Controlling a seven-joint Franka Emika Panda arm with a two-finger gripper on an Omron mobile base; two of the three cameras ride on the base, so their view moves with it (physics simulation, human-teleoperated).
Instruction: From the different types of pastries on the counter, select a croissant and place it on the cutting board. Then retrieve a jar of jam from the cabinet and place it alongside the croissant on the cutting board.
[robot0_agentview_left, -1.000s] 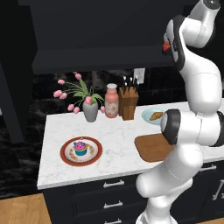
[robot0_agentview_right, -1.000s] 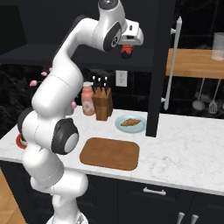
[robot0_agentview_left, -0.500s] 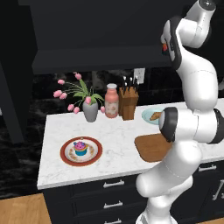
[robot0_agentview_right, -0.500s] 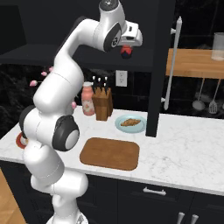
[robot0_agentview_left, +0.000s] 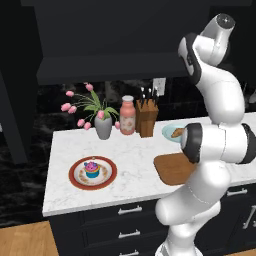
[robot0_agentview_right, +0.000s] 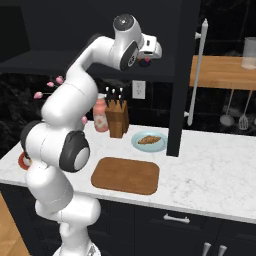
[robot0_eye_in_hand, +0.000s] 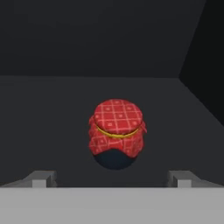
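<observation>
Reaches deeper into the cabinet (robot0_agentview_right: 180, 75) than before; gripper (robot0_eye_in_hand: 112, 181) spread wide, grasping nothing, jam jar (robot0_eye_in_hand: 117, 131) ahead of fingertips (robot0_eye_in_hand: 41, 178), untouched.

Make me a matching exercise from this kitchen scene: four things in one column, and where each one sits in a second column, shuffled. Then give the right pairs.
Things:
1. croissant
2. cupcake
3. jar of jam
4. cutting board

Places:
A. inside the dark cabinet, ahead of the open gripper
B. bare, on the counter near its front edge
C. on the light blue plate
D. on the red-rimmed plate

Pairs: 1-C, 2-D, 3-A, 4-B
</observation>
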